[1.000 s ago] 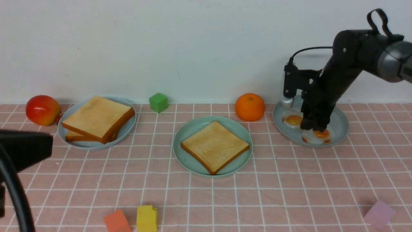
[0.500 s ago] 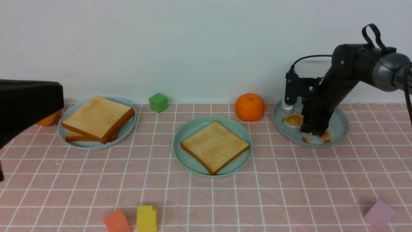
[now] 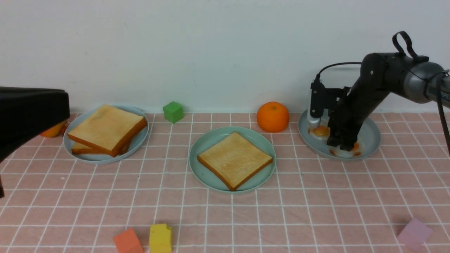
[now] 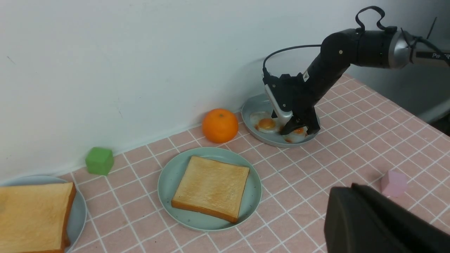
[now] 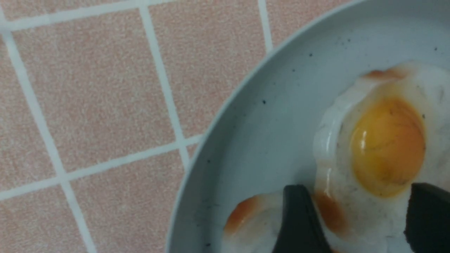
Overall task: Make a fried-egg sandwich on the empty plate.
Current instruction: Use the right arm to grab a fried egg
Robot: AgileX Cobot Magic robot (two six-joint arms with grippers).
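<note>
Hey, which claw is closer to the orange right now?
Right. The right claw is down in the egg plate beside the orange; the left claw is far off at the robot's left.

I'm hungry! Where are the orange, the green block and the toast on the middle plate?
orange (image 3: 272,116): front view, middle of its peel.
green block (image 3: 173,112): front view, its middle.
toast (image 3: 235,160): front view, centre of its top.

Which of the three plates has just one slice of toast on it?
The middle mint-green plate; the left plate holds two slices, the right plate eggs.
</note>
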